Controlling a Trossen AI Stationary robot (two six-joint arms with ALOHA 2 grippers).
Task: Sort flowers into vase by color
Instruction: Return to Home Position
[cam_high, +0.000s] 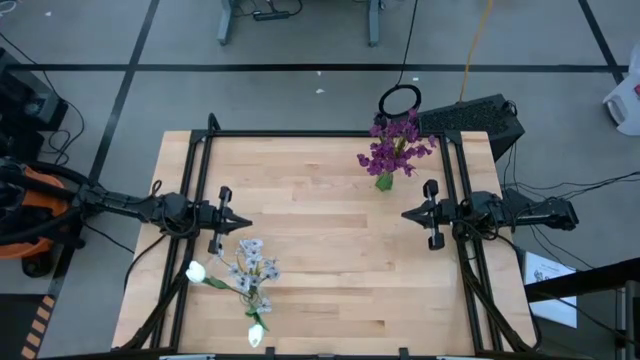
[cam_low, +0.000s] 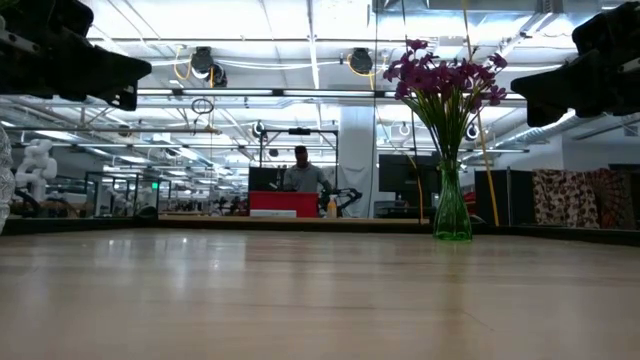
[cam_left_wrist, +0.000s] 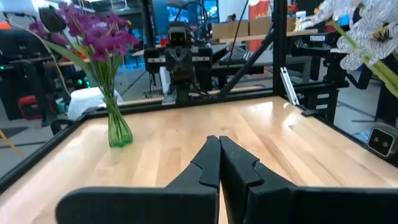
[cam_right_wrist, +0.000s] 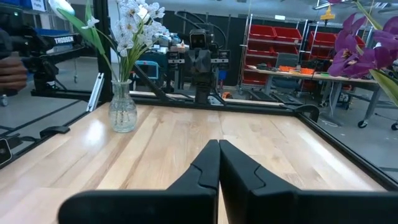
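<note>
We've got the purple flowers bunched upright in a green glass vase toward the back right of the table, with the stems fanning out a bit up top. The white flowers sit in a clear vase near the front left: small pale blossoms in the middle, plus two tulip-like buds leaning out on long stems. Both vases stand upright, well apart.
</note>
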